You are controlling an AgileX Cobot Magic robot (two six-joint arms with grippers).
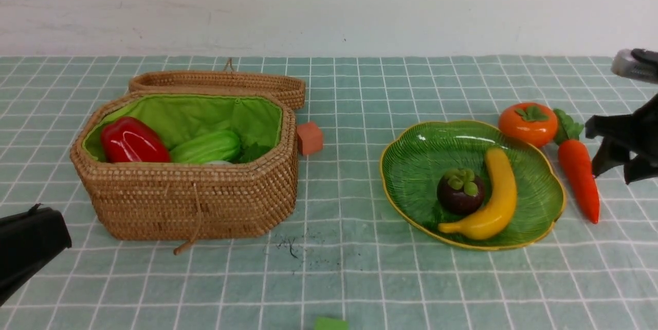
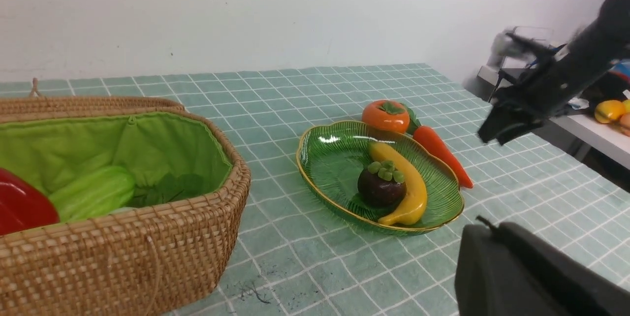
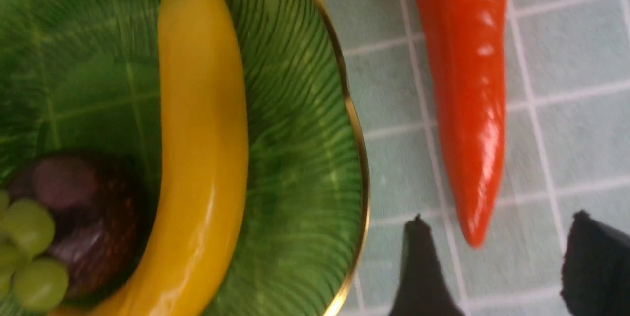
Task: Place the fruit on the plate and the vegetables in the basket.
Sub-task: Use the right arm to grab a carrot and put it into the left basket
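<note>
Basket (image 1: 185, 186) sits toward the left edge, lid open, pepper (image 1: 131, 141) and gourd (image 1: 205, 147) inside. Plate (image 1: 411, 165), toward the right edge, holds banana (image 1: 501, 191) and mangosteen (image 1: 460, 191). Carrot (image 1: 581, 176) lies just beside its rim and persimmon (image 1: 528, 123) sits on the cloth. The right gripper (image 3: 499, 237) hovers at the carrot's tip, jaws wide, empty. The thicker middle looks the safer grip. The rim crowds one side; open cloth on the other. The left gripper (image 1: 31, 248) is raised at the near-left corner, jaws unreadable.

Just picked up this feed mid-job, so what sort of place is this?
Probably a robot lab tabletop, not a kitchen: a glossy toy banana and carrot, a checked tablecloth, and a bare white wall behind.
</note>
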